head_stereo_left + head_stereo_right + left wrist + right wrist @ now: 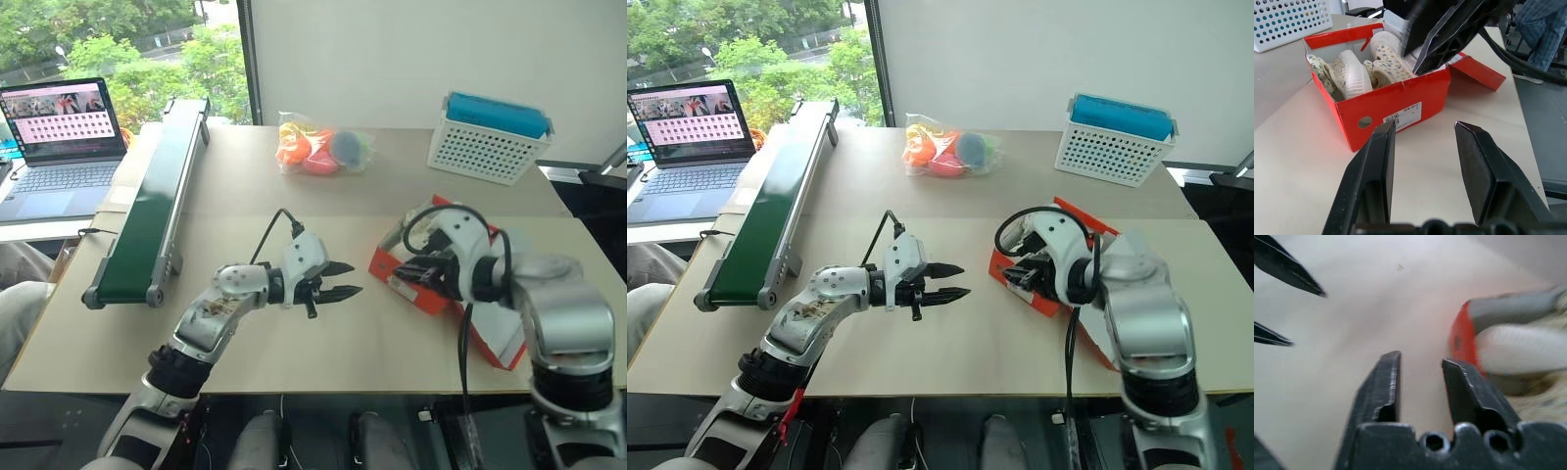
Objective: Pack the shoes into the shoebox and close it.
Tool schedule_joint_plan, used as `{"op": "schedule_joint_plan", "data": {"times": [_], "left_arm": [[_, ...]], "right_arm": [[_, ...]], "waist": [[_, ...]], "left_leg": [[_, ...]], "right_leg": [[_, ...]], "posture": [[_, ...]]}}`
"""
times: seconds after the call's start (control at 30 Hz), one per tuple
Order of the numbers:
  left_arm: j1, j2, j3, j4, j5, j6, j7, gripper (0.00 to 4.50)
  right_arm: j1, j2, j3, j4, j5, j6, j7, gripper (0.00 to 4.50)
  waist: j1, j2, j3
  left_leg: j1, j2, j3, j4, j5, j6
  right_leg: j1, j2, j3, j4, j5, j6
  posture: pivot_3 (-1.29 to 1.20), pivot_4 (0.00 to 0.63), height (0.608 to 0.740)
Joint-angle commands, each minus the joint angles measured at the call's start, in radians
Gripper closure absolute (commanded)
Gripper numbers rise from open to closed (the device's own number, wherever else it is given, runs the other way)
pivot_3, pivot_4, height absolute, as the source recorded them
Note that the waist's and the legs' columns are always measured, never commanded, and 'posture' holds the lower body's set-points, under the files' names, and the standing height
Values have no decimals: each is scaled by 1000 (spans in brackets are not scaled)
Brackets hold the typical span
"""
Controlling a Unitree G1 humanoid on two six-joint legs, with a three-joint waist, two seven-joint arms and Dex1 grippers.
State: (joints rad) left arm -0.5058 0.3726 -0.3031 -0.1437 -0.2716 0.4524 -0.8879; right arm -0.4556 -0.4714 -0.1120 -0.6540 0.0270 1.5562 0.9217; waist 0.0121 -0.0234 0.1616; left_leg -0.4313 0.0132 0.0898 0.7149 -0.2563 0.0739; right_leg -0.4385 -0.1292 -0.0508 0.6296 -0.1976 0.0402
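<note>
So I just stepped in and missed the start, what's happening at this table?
A two-armed robot is packing shoes. Both cream-white shoes already lie inside the orange-red shoebox, whose lid is not yet closed. The right gripper is at the box's edge with its fingers apart, holding nothing. The left gripper hovers open over the table beside the box, pointing at it.

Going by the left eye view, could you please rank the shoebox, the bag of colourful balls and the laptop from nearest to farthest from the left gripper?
From the left gripper:
1. Shoebox, just to its right.
2. Bag of balls, farther back on the table.
3. Laptop, far left, off the table.
</note>
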Motion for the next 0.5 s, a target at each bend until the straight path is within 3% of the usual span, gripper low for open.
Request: {"op": "schedule_joint_plan", "data": {"times": [0.03, 0.17, 0.27, 0.5], "left_arm": [[-14, 1, 6, -14, 5, -27, -7, 2456], [-11, 3, 3, -13, 2, -28, -12, 2456], [-13, 2, 2, -8, 4, -31, -15, 2456], [-15, 4, 6, -8, 1, -30, -23, 2456]], "right_arm": [[112, 91, -129, -130, 97, 58, -48, 4359], [273, 102, -167, -188, 155, 58, -140, 4472], [370, 114, -150, -185, 109, 58, -285, 4472], [400, 345, -200, -137, -39, 58, -618, 4472]], "waist": [[3, 1, 0], [1, 1, 0], [1, 1, 0], [-6, 2, 0]], "left_leg": [[0, 0, 0, 0, 0, 0], [0, -1, 0, 1, 0, 0], [1, -1, 0, 0, 0, 0], [2, 1, 1, -1, 1, -2]], "right_leg": [[0, 0, 0, 0, 0, 0], [0, 0, 1, 0, 0, 0], [1, 0, 0, 0, 0, 0], [0, 3, 3, 0, -1, 0]], "posture": [[0, 150, 705], [0, 150, 705], [0, 150, 705], [0, 150, 705]]}}
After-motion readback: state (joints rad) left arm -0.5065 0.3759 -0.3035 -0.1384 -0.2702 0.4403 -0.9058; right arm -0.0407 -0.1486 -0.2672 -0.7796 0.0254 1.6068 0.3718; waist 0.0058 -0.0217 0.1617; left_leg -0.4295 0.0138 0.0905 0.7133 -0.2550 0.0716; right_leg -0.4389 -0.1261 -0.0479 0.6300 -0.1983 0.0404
